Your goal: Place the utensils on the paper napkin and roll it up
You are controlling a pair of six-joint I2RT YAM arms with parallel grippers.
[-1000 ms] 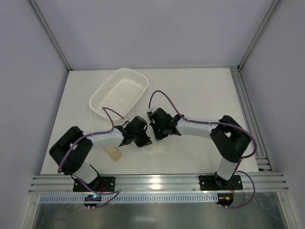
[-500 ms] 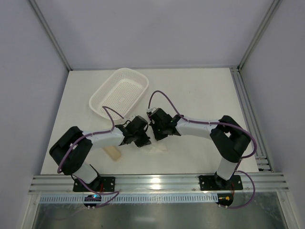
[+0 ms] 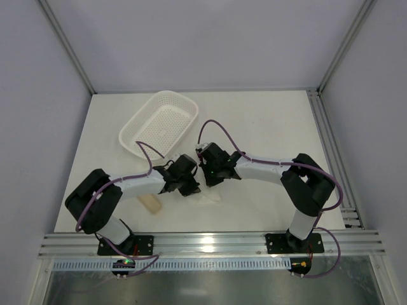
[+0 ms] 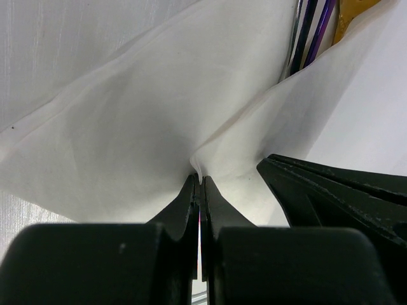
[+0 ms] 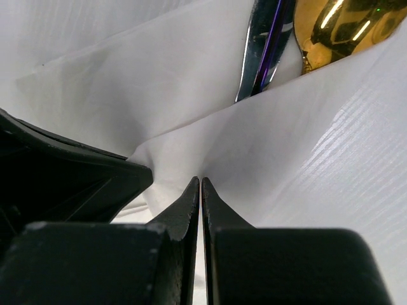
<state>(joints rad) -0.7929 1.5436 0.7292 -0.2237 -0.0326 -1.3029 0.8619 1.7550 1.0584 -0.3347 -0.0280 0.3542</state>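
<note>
The paper napkin is folded over the utensils, and a corner of it shows below the grippers. Slim silver and purple handles and a gold one stick out of the fold. In the right wrist view the silver and purple pieces lie beside the gold spoon bowl. My left gripper is shut, with a ridge of napkin pinched at its tips. My right gripper is shut too, where a napkin fold runs into its tips. The two grippers sit almost touching at mid-table.
A white perforated basket stands behind and to the left of the grippers. A flat beige slab lies just left of the napkin, under the left forearm. The table's front rail runs in front of the napkin's near corner.
Both grippers stay shut and have crept slightly left. The visible napkin corner has shifted a little left with them.
</note>
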